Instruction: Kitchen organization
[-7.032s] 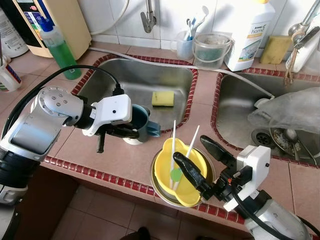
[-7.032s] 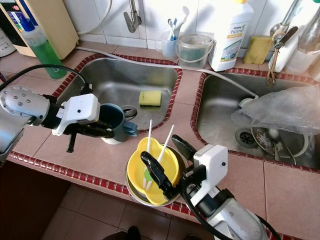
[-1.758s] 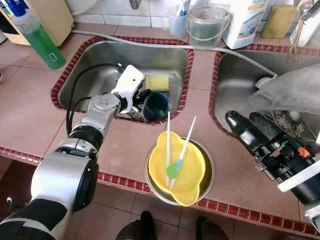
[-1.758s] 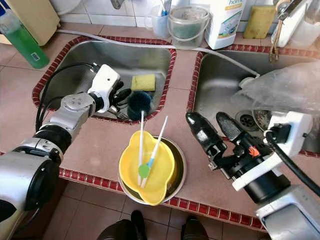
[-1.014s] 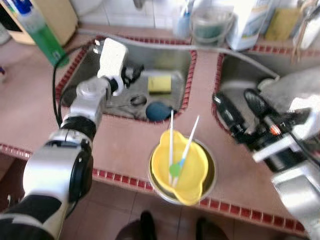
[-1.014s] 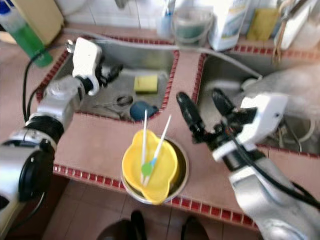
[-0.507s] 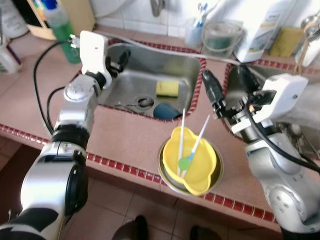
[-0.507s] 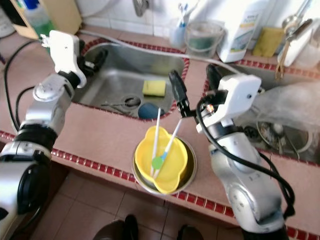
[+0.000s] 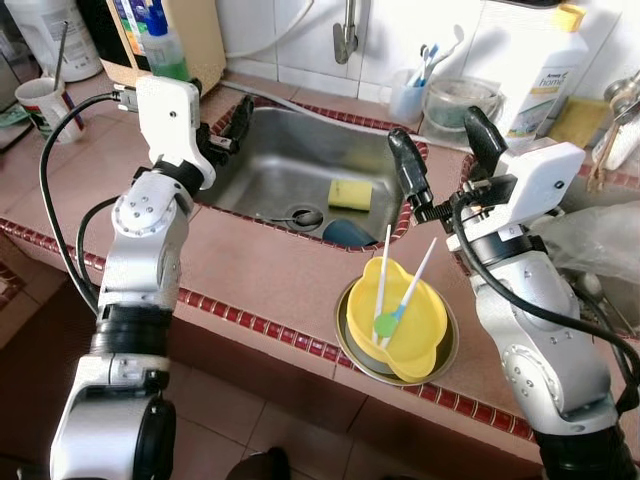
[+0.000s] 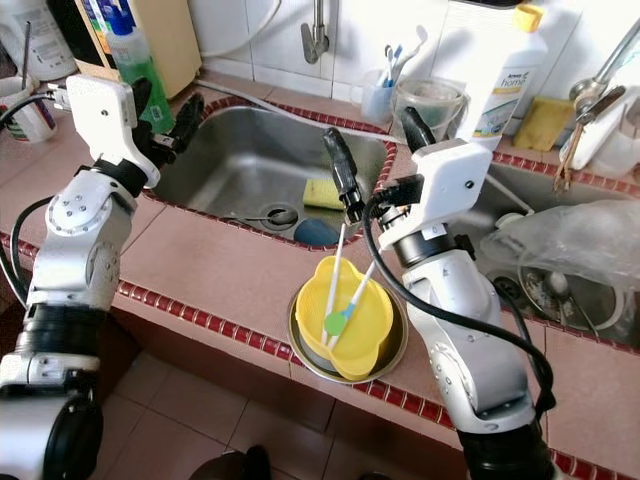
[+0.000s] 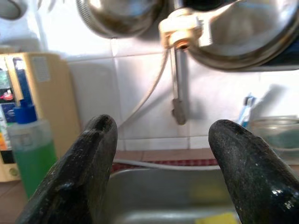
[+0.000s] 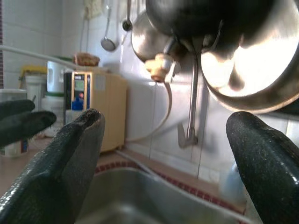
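Note:
A dark blue cup (image 9: 349, 232) lies on its side in the left sink (image 9: 270, 160), beside a yellow sponge (image 9: 350, 193). My left gripper (image 9: 222, 110) is raised above the sink's left rim, open and holding nothing; the left wrist view shows its fingers (image 11: 88, 172) spread wide toward the faucet (image 11: 176, 93). My right gripper (image 9: 442, 158) hovers open over the divider between the sinks, its fingers (image 12: 60, 163) far apart. A yellow bowl (image 9: 400, 325) with two white utensils (image 9: 381, 270) sits inside a metal bowl (image 9: 445, 352) near the counter's front edge.
A green soap bottle (image 10: 128, 55) and beige box (image 9: 195, 35) stand at back left, a mug (image 9: 38, 100) beyond. A toothbrush cup (image 9: 407, 98), clear tub (image 9: 460, 102) and white detergent bottle (image 9: 540, 70) line the back. A plastic bag (image 10: 560, 245) covers the right sink.
The camera has pulled up and back. Both open grippers have lifted higher above the sinks. The blue cup, released earlier by the left gripper, stays lying in the sink.

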`<state>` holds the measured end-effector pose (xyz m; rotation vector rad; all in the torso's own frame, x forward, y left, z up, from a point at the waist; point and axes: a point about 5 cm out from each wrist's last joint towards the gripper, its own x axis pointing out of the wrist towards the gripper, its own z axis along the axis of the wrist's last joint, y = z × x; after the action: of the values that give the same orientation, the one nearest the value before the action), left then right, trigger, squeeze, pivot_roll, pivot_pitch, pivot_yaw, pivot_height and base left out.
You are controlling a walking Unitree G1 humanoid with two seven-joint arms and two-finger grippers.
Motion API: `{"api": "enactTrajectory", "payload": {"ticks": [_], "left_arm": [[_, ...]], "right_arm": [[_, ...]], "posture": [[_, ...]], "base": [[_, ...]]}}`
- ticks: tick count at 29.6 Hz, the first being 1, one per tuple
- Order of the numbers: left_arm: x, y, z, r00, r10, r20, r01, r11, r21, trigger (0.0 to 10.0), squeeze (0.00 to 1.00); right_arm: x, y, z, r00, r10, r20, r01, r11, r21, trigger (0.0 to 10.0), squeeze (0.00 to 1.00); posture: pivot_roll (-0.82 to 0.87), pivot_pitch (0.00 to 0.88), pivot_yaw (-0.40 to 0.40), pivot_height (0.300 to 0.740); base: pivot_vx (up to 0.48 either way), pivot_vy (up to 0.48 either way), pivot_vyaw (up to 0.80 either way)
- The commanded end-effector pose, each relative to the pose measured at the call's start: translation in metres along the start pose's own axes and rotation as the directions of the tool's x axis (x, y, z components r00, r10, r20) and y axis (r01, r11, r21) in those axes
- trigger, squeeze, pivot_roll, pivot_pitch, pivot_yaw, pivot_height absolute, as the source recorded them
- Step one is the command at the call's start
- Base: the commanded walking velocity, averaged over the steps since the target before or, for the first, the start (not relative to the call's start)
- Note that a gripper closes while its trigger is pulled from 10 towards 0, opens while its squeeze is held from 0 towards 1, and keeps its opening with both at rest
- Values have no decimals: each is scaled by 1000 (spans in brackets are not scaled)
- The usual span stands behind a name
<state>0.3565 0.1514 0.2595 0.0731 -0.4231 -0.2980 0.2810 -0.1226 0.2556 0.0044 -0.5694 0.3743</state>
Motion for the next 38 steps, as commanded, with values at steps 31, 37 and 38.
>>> {"api": "enactTrajectory", "payload": {"ticks": [31,37,38], "left_arm": [[-62,-24,-39,979,47,-197,-59,997,-57,10000,0],[-72,-31,-47,975,9,-224,-25,997,-68,10000,0],[-75,-34,-49,974,-5,-227,-11,998,-68,10000,0]], "right_arm": [[-35,10,-57,973,-160,-165,159,987,-24,10000,0],[-40,11,-64,956,-204,-212,206,979,-14,10000,0],[-42,11,-66,951,-211,-224,212,977,-17,10000,0]], "posture": [[-101,0,16,740],[-101,0,16,740],[-100,0,16,740]], "base": [[0,0,0],[0,0,0],[0,0,0]]}}
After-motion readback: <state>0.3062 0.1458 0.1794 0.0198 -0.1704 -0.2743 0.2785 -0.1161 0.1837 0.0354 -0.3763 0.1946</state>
